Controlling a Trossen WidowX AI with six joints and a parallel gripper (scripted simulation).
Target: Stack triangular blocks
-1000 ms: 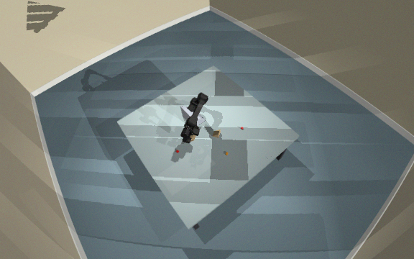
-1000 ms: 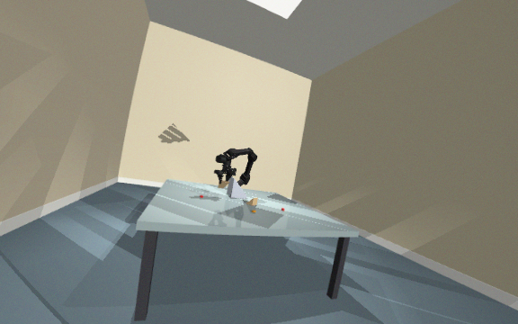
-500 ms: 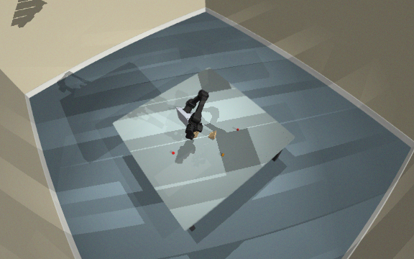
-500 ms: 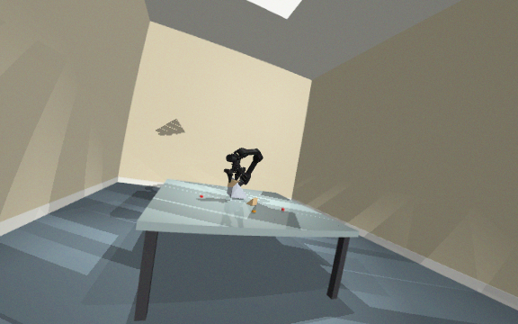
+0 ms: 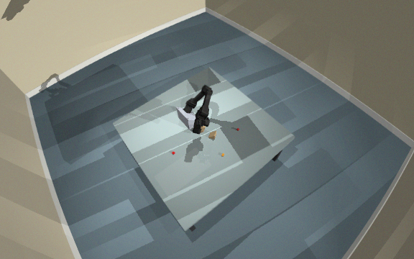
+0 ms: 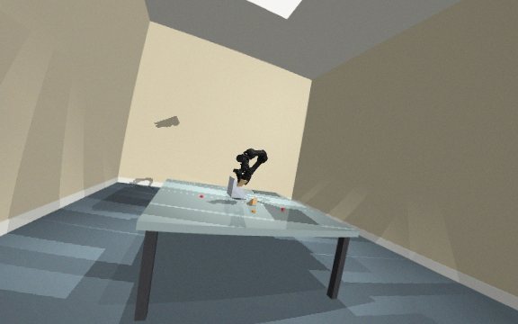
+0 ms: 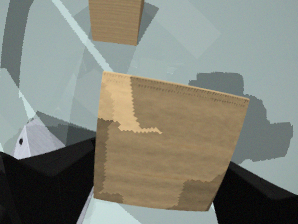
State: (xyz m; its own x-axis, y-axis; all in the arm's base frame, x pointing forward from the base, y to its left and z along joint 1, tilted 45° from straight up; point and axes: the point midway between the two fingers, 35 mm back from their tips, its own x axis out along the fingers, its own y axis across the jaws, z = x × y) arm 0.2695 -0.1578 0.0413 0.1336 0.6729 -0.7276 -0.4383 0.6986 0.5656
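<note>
My gripper (image 5: 200, 129) (image 6: 242, 181) is shut on one wooden triangular block (image 5: 203, 129) (image 6: 241, 183) (image 7: 165, 150). It holds the block above the table (image 5: 207, 201) (image 6: 174, 220). In the wrist view a broad face of the held block fills the middle, between the dark fingers. The other triangular block (image 5: 212, 135) (image 6: 253, 202) (image 7: 115, 22) sits on the table, apart from the held one. It shows at the top edge of the wrist view, partly out of frame. The underside of the held block is hidden.
A pale lilac angled object (image 5: 185, 116) (image 6: 232, 188) (image 7: 42, 142) stands close to the gripper. Small red pieces (image 5: 173, 152) (image 5: 238, 129) (image 6: 201, 196) (image 6: 283, 209) lie on both sides, and a small orange piece (image 5: 223, 155) (image 6: 254, 211) lies near the lower block.
</note>
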